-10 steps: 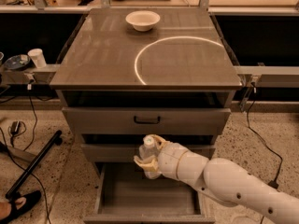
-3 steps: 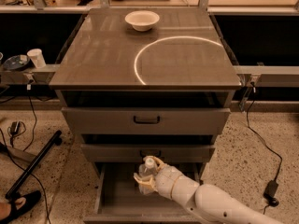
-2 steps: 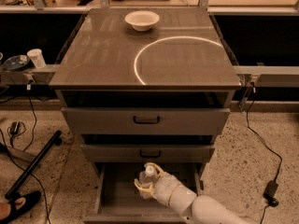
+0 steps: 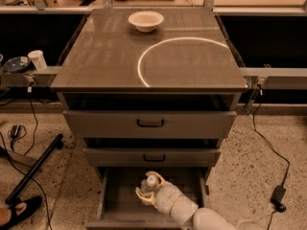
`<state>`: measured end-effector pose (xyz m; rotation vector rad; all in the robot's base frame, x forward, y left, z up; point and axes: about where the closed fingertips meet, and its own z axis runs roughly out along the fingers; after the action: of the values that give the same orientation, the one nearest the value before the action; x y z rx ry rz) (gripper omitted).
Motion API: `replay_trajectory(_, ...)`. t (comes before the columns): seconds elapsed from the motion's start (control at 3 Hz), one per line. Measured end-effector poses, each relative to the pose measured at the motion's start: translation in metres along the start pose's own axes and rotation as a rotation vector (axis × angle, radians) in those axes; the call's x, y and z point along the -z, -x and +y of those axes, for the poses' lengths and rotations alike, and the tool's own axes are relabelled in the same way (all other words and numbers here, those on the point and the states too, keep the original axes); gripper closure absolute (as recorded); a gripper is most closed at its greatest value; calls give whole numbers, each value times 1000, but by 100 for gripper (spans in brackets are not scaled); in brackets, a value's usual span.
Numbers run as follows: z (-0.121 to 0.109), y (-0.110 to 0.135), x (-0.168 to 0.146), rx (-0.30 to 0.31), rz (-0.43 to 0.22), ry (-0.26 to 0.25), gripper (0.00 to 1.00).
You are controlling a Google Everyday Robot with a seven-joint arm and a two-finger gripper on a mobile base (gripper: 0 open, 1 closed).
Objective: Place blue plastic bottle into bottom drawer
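The grey metal cabinet (image 4: 120, 56) with a brown top stood with its lowest, deepest drawer, the plain grey bottom drawer (image 4: 120, 198), pulled out at its foot. My cream two-finger gripper (image 4: 149, 191) hung inside that drawer, near the cabinet's front. A round white bowl (image 4: 146, 20) sat at the back of the cabinet's top. My gripper was clamped around the small clear blue plastic bottle (image 4: 150, 182), which stood upright, white cap up, within the drawer.
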<state>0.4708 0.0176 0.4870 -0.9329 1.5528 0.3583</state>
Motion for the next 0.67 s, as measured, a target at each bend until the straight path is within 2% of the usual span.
replay_trajectory(0.33,-14,-4,-14,1,3,-7,100)
replay_trajectory(0.67,-58,-19,-52,32,32,-44,100)
